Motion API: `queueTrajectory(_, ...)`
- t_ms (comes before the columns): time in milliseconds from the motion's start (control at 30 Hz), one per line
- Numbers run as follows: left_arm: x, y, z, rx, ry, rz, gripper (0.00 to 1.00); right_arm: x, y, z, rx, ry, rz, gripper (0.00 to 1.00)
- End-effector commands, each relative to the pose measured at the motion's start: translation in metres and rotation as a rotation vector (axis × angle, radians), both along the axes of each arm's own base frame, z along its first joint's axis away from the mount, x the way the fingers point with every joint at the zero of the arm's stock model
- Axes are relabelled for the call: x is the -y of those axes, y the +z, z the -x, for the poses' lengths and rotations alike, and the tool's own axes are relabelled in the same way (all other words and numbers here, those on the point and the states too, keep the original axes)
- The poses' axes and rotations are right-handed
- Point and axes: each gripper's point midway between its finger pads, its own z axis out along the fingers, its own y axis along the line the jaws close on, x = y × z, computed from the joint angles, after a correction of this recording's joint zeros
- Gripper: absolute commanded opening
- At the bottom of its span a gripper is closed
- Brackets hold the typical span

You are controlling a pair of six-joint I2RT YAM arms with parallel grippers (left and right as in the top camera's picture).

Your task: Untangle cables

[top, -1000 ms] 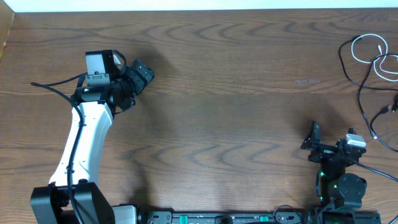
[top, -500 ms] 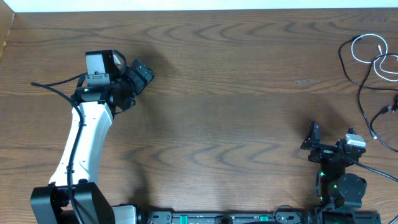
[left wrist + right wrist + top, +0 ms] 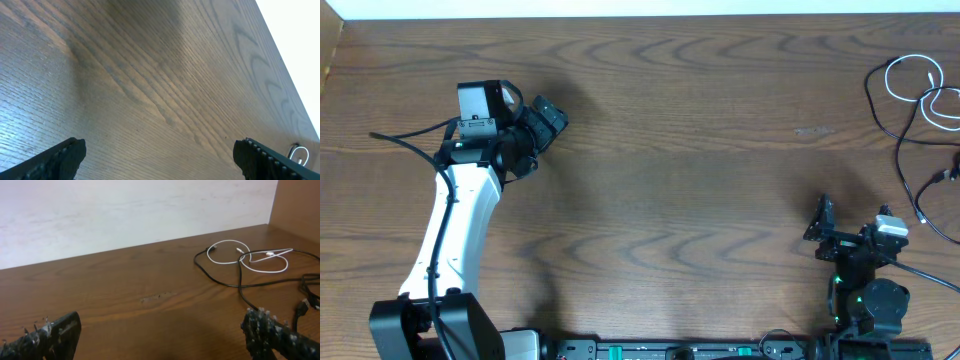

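A brown wood-grain table (image 3: 700,180), a pale scuff (image 3: 155,298) on it; a white wall (image 3: 125,210) behind the table's far edge

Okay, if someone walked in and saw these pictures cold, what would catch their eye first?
Probably the white cable crossing the black cable in a loose tangle at the far right corner of the table, bright against the dark wood. Next comes the left arm with its big white link, reaching up the left side, its left gripper open and far from the tangle. The right gripper, also open, sits nearer to it.

No text, label or number can be read anywhere.
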Motion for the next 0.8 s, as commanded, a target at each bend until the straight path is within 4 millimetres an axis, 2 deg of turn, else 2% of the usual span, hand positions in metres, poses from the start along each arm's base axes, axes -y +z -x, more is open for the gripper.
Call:
queueTrajectory(0, -0.011, 0.021, 0.000, 0.059, 0.027, -0.061, 0.99, -0.003, 0.001, 0.000, 0.006, 0.012, -0.014, 0.99)
queueTrajectory(167, -0.013, 0.069, 0.012, 0.246, -0.098, -0.212, 0.99, -0.003, 0.001, 0.000, 0.006, 0.012, -0.014, 0.99)
queueTrajectory(267, -0.008, 0.100, 0.031, 0.427, -0.232, -0.372, 0.99, -0.003, 0.001, 0.000, 0.006, 0.012, -0.014, 0.99)
queueTrajectory(367, 0.002, 0.113, 0.057, 0.575, -0.366, -0.538, 0.99, -0.003, 0.001, 0.000, 0.006, 0.012, -0.014, 0.99)
queueTrajectory(467, 0.006, 0.104, 0.080, 0.665, -0.434, -0.643, 0.99, -0.003, 0.001, 0.000, 0.006, 0.012, -0.014, 0.99)
queueTrajectory(700, -0.020, 0.070, 0.120, 0.806, -0.248, -0.787, 0.99, -0.003, 0.001, 0.000, 0.006, 0.012, -0.014, 0.99)
queueTrajectory(767, -0.023, 0.062, 0.127, 0.851, -0.210, -0.803, 0.99, -0.003, 0.001, 0.000, 0.006, 0.012, -0.014, 0.99)
